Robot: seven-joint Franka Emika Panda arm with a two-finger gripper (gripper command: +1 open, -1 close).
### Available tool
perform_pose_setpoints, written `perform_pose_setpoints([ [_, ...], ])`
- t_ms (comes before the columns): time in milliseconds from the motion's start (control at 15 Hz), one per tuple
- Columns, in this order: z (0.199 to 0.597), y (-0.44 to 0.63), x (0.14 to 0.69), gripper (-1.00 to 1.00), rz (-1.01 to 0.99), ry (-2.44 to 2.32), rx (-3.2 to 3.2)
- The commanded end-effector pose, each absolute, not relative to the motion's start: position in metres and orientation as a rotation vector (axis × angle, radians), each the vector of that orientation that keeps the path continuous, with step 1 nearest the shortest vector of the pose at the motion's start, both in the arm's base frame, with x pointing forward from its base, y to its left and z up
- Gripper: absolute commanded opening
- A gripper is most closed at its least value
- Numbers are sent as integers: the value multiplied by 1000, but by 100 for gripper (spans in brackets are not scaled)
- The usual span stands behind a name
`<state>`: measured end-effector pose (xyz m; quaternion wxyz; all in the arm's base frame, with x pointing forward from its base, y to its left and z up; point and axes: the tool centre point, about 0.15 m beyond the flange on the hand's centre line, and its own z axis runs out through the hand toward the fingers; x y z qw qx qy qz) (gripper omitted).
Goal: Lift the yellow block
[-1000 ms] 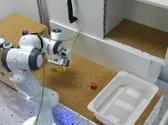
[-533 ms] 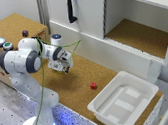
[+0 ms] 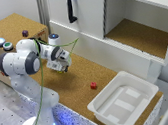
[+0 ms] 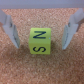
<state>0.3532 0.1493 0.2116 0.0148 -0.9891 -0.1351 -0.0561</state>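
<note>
Fingers (image 4: 11,29) have come lower, spread either side of the yellow block (image 4: 40,41) without touching; closing seems next.

The yellow block (image 4: 40,41) bears the letters "N" and "S".

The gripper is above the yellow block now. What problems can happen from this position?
The yellow block is small and lies squarely between the open fingers, but closing could still twist it or pinch it off-centre and let it slip. In the exterior view the gripper hides the block, and a red cube sits nearby, clear for now.
</note>
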Motion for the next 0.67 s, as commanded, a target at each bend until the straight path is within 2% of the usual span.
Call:
perform_pose_setpoints([
  [0, 200, 154, 369, -100, -149, -406, -3087],
  [200, 206, 156, 370, -100, -144, -413, -3102],
  [600, 279, 122, 371, -100, -137, -297, -3166],
])
